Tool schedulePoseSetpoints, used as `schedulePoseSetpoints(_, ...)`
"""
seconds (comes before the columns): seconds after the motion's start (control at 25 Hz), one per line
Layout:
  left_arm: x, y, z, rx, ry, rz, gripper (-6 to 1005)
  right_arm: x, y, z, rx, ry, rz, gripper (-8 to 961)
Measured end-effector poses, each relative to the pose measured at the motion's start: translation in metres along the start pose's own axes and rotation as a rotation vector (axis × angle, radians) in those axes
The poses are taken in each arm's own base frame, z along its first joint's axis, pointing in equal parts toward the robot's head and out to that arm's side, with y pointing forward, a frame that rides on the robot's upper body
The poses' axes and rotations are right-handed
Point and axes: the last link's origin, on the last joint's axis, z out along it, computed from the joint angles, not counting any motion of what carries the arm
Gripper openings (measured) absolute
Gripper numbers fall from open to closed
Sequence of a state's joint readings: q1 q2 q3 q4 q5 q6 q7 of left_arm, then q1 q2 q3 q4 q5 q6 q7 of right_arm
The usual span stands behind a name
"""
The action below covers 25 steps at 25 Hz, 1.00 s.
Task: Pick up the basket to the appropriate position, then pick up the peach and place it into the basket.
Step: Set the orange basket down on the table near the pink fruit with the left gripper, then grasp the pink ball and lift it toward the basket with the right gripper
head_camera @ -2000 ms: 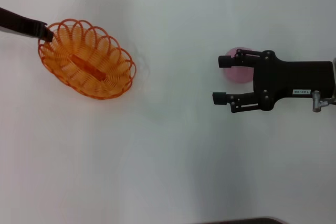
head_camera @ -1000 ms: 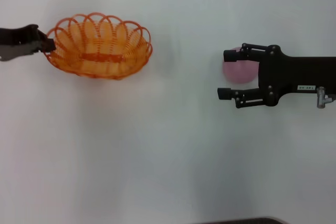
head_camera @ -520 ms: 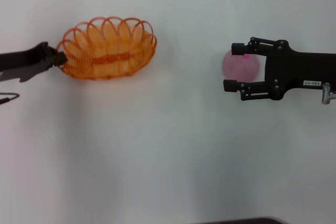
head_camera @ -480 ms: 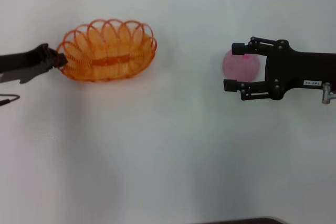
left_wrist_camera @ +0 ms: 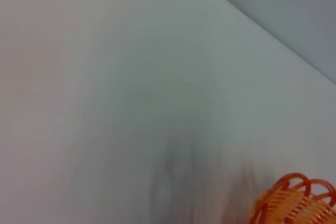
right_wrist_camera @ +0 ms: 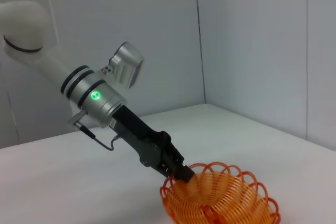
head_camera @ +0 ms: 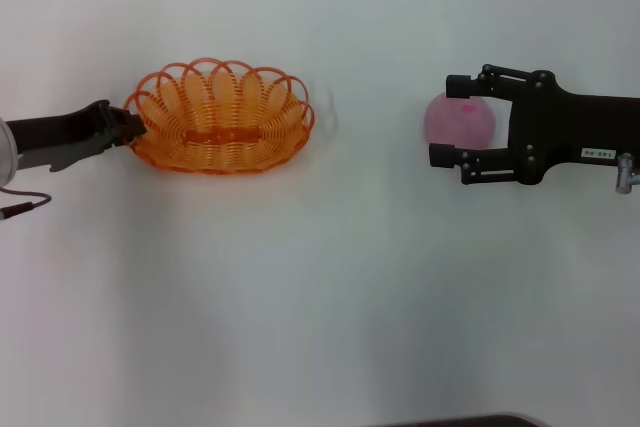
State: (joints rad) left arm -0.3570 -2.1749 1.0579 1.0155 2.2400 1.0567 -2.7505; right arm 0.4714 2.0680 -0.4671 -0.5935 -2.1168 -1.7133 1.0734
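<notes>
Left gripper [head_camera: 133,127] clamped on rim of basket [head_camera: 222,130] at table's [head_camera: 320,297] left side, right gripper [head_camera: 452,120] jaws spread wide, hovering above peach [head_camera: 458,121] at right, well apart from basket.

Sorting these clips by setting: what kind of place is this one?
Likely a lab or test bench, not a home: a plain white table, bare white walls meeting in a corner, and only a basket and a peach laid out.

A plain white table [head_camera: 320,297] meets pale grey-white walls [right_wrist_camera: 252,40] joined at a corner.
</notes>
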Motion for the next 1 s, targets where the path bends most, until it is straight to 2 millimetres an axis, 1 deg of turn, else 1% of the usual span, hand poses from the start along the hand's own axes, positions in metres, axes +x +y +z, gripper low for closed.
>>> schedulePoseSetpoints(0.12, -0.001, -0.001, -0.001, 0.002, -0.013, 0.002, 81, 0.0, 0.001, 0.001, -0.001, -0.002, 0.003, 915)
schedulePoseSetpoints(0.32, 0.003, -0.004, -0.01, -0.003, -0.011, 0.019, 303, 0.0, 0.001, 0.002, -0.002, -0.011, 0.007, 915)
schedulePoseSetpoints(0.44, 0.009, -0.006, -0.02, -0.015, 0.002, 0.041, 422, -0.001, 0.001, 0.003, -0.002, -0.015, 0.01, 915)
schedulePoseSetpoints(0.48, 0.012, -0.007, -0.027, -0.032, 0.01, 0.057, 462, -0.001, 0.001, 0.004, -0.002, -0.016, 0.012, 915)
schedulePoseSetpoints(0.56, 0.014, -0.007, -0.031, -0.044, 0.017, 0.064, 541, -0.001, 0.001, 0.004, -0.002, -0.018, 0.016, 915)
schedulePoseSetpoints(0.76, 0.023, -0.002, -0.055, -0.19, 0.089, 0.141, 592, -0.003, 0.0, 0.005, 0.004, -0.028, 0.027, 915)
schedulePoseSetpoints(0.84, 0.025, 0.0, -0.067, -0.259, 0.133, 0.199, 592, -0.004, -0.001, 0.005, 0.008, -0.031, 0.033, 915)
schedulePoseSetpoints(1.0, 0.022, 0.001, -0.086, -0.365, 0.22, 0.413, 593, -0.005, -0.002, 0.006, 0.017, -0.043, 0.045, 915)
